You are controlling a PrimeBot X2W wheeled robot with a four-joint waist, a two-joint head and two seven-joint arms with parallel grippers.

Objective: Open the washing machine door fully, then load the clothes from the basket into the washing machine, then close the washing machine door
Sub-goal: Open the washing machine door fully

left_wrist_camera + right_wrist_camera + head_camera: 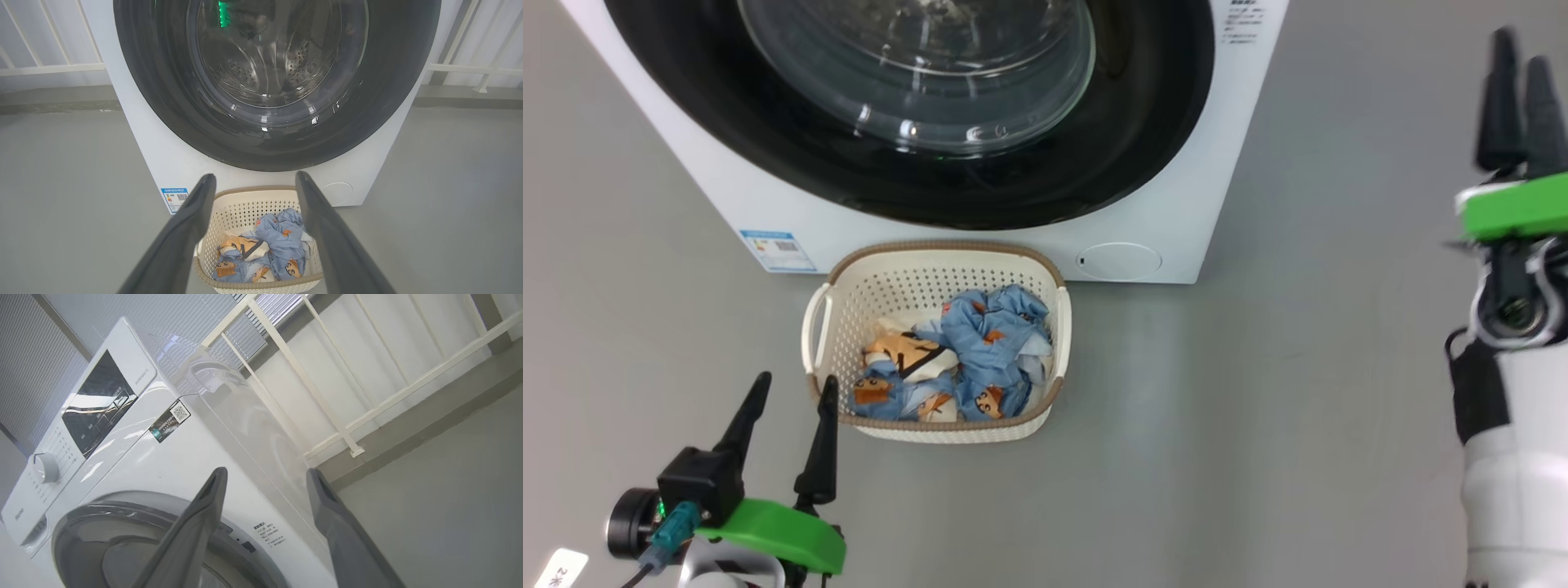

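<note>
The white washing machine point(1160, 180) stands ahead with its black-rimmed round door point(915, 122) slightly ajar. On the floor just before it sits the cream basket point(935, 433), holding blue printed clothes point(992, 351) and a cream piece. My left gripper point(796, 388) hovers open by the basket's near-left corner, nothing between its fingers. In the left wrist view the basket point(245, 208) and clothes point(282, 245) lie between my open fingers, the door point(278, 81) above. My right gripper point(1523, 73) is raised at far right, open and empty, beside the machine's point(171, 465) right side.
Grey floor point(1258, 425) spreads around the machine and basket. A white railing point(310, 388) runs along the wall behind the machine. A blue label sticker point(778, 250) sits on the machine's lower left front.
</note>
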